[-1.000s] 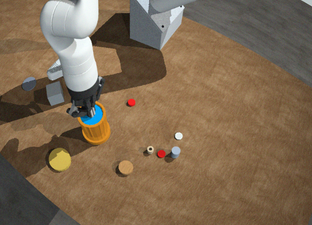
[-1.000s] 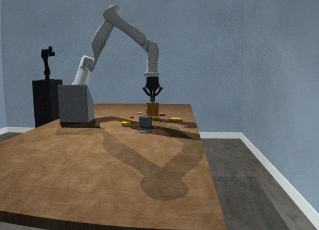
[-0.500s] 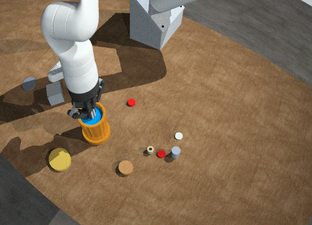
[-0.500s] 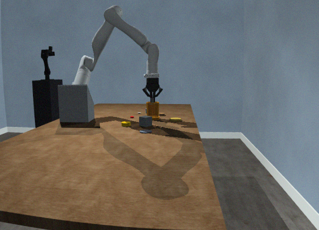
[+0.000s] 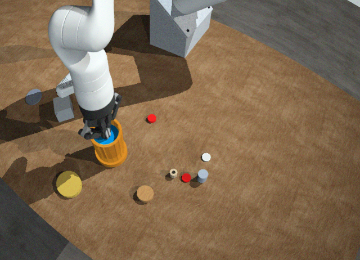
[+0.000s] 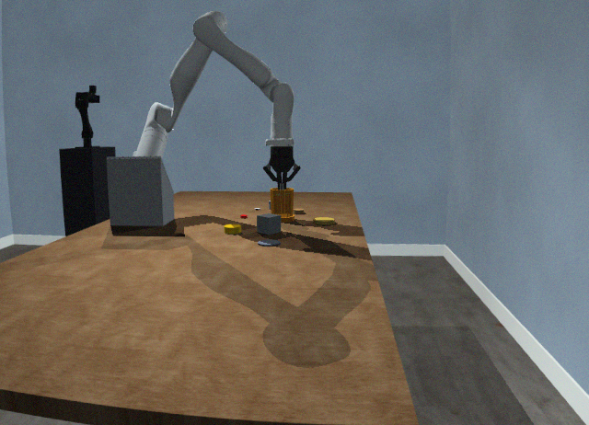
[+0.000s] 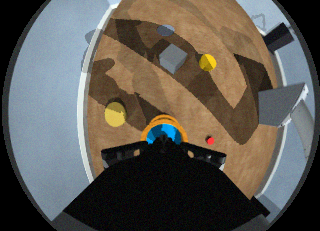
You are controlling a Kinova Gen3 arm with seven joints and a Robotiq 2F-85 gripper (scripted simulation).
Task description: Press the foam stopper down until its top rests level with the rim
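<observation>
An orange ribbed jar (image 5: pixel 112 152) (image 6: pixel 282 202) (image 7: pixel 147 129) stands upright on the wooden table (image 5: pixel 247 106). A blue foam stopper (image 5: pixel 112 136) (image 7: pixel 163 133) sits inside its mouth, below the orange rim. My gripper (image 5: pixel 105 132) (image 6: pixel 282 185) is shut with nothing between the fingers. Its fingertips point straight down and reach into the jar's mouth, onto the stopper. In the wrist view the gripper body hides most of the jar.
A grey cube (image 5: pixel 63 108) (image 6: pixel 269 223), a grey disc (image 5: pixel 32 96) and a yellow disc (image 5: pixel 68 184) lie left of the jar. A red button (image 5: pixel 151 117), a tan disc (image 5: pixel 144 193), and small white, red and grey pieces lie to the right. The arm's grey base (image 5: pixel 177 27) is behind.
</observation>
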